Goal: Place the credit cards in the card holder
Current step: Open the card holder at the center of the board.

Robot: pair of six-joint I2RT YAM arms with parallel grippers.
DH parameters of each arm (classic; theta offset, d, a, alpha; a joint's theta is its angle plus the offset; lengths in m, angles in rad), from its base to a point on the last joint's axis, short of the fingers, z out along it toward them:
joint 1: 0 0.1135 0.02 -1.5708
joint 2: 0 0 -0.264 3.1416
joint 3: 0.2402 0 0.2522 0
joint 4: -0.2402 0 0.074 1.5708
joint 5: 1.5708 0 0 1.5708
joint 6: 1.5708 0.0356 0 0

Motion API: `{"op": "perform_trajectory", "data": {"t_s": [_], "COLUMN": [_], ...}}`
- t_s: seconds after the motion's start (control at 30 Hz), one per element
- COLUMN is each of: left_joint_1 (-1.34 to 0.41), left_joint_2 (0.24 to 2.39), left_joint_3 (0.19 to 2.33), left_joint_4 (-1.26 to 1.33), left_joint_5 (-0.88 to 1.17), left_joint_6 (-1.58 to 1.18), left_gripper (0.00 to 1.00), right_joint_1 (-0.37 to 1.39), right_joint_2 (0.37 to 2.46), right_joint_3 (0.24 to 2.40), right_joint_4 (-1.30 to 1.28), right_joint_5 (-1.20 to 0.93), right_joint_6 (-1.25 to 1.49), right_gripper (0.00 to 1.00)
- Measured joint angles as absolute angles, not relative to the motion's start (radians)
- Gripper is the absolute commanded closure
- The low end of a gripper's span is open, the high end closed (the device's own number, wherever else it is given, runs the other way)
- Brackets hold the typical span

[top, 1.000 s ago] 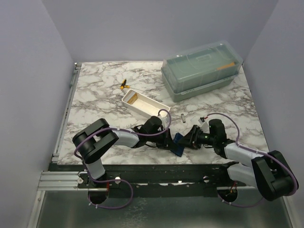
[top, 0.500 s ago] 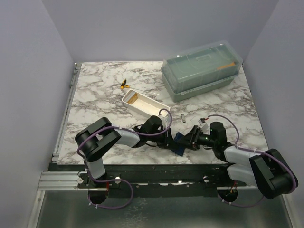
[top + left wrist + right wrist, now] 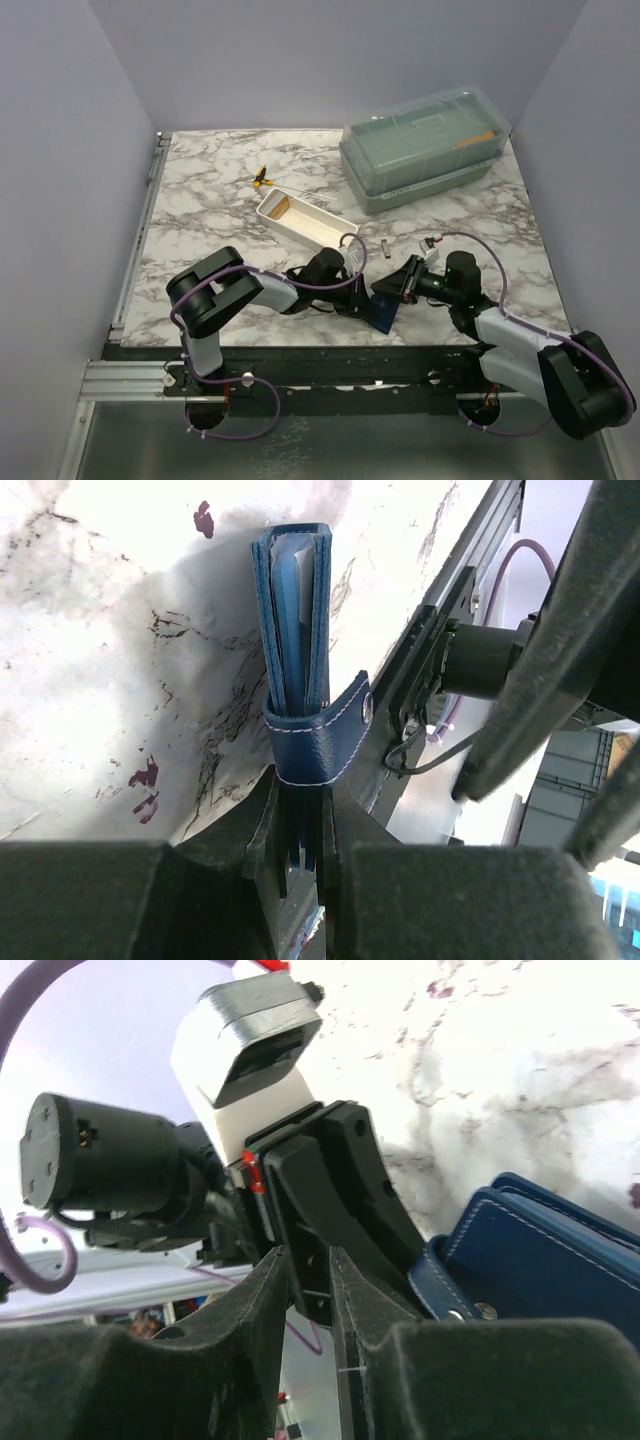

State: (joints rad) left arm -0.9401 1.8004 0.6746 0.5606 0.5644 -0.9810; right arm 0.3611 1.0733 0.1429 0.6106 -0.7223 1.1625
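Observation:
The navy-blue card holder [image 3: 383,310] is folded and held edge-on near the table's front edge. My left gripper [image 3: 362,300] is shut on its lower end; in the left wrist view the card holder [image 3: 296,630] stands up from the jaws [image 3: 298,810], its strap looped around it. My right gripper [image 3: 403,283] is right beside it, jaws a narrow gap apart with nothing seen between them [image 3: 308,1257]. The card holder [image 3: 540,1250] is held in the left gripper's jaws. An orange card [image 3: 279,206] lies in the white tray.
The long white tray [image 3: 310,228] stands behind the grippers. A green lidded box [image 3: 425,145] with something orange inside sits at the back right. A small dark cylinder [image 3: 386,246] lies on the marble, and a yellow-black object [image 3: 261,178] lies further back.
The left gripper and the card holder have shifted slightly right. The right gripper has risen a little and stays close to the holder.

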Motion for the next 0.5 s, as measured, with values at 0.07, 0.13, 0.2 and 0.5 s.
{"op": "perform_trajectory", "data": {"t_s": [0.07, 0.13, 0.2, 0.5], "left_joint_1": [-0.940, -0.940, -0.940, -0.962], "left_joint_2": [1.800, 1.801, 1.801, 1.772], "left_joint_3": [0.675, 0.673, 0.672, 0.677], "left_joint_4": [0.561, 0.562, 0.563, 0.497], "left_joint_5": [0.564, 0.564, 0.564, 0.501], "left_joint_6": [-0.984, -0.984, -0.984, -0.933], "left_gripper": [1.00, 1.00, 1.00, 1.00], "right_joint_1": [0.361, 0.361, 0.361, 0.366], "right_joint_2": [1.051, 1.025, 0.981, 1.013], "right_joint_3": [0.163, 0.192, 0.249, 0.498], "right_joint_4": [0.519, 0.401, 0.215, -0.310], "right_joint_5": [-0.691, -0.645, -0.563, -0.281], "right_joint_6": [1.129, 1.085, 1.020, 0.900], "right_gripper": [0.67, 0.59, 0.48, 0.41]}}
